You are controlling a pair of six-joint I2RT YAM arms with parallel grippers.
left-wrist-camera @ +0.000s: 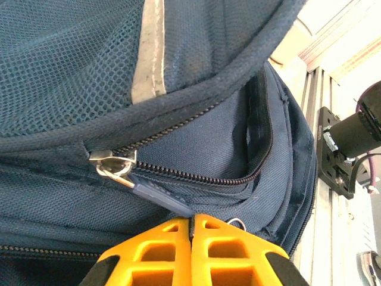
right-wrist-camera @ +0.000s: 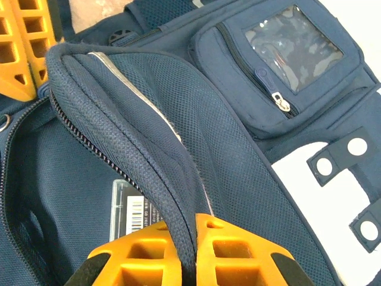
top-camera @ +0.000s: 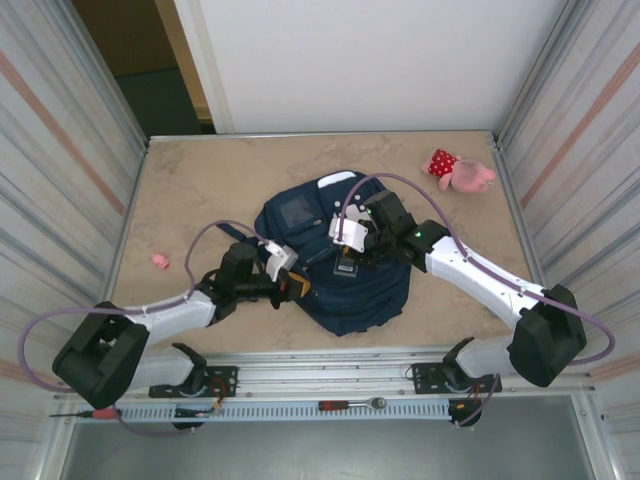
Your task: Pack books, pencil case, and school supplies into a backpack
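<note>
So the left end effector (left-wrist-camera: 191, 221) is clenched on the blue zipper pull (left-wrist-camera: 156, 195), and the right end effector (right-wrist-camera: 190, 229) is pinching the backpack (top-camera: 352, 298) by its piped edge (right-wrist-camera: 134, 152).

Mid-table backpack (top-camera: 350, 295) blocks; open table (top-camera: 200, 180) left; plush toy (top-camera: 458, 170) far-right.

A beige, marbled worktop (top-camera: 200, 190) lies between 2 ribbed metal side walls (top-camera: 60, 130), each crossed by a rust-coloured stripe. A plain white panel (top-camera: 360, 60) closes the back, with a dark opening (top-camera: 165, 100) to its left. The light is bright and even.
</note>
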